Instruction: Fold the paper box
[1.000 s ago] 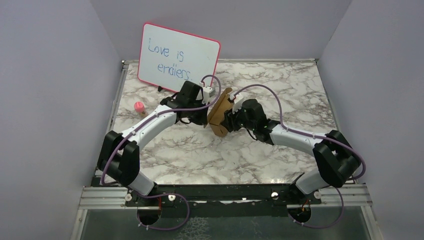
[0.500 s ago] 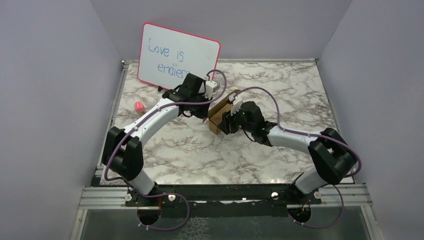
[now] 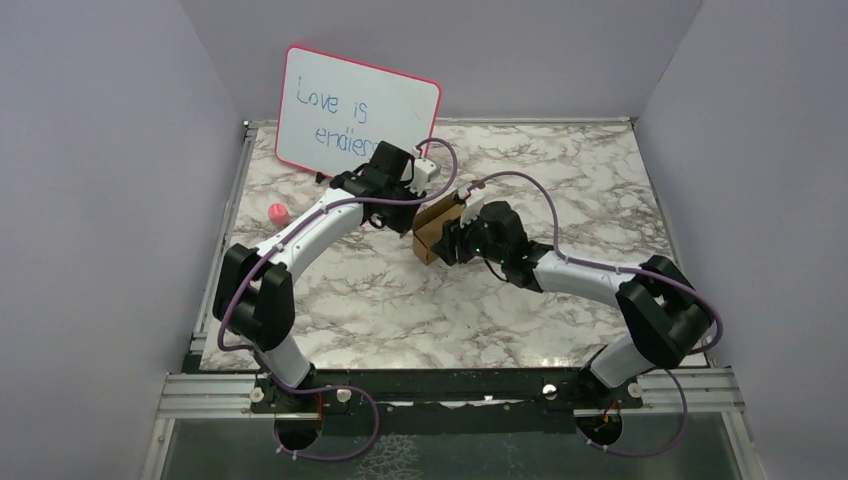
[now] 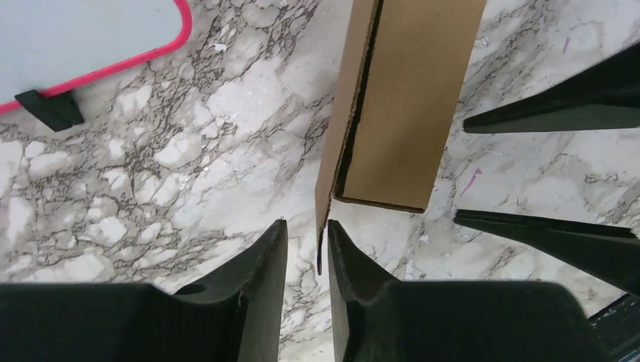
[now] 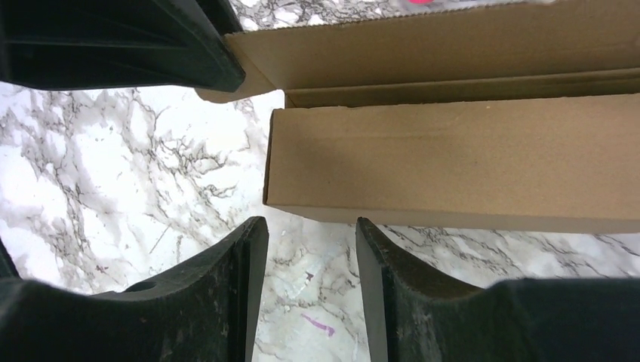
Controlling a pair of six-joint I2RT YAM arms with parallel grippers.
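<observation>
Currently:
left gripper (image 4: 306, 226): slack around the loose flap (image 4: 343, 128) of the paper box (image 4: 407, 98), no pinch; letting go of it, still open.
right gripper (image 5: 311, 222): released, empty, near the box wall; you could brace there.

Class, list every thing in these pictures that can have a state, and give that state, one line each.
paper box: formed into a box shape, long side flap not closed.
left gripper: slightly open, the flap's edge in its gap.
right gripper: open, empty, just short of the box.
whiteboard: upright, written on.
</observation>
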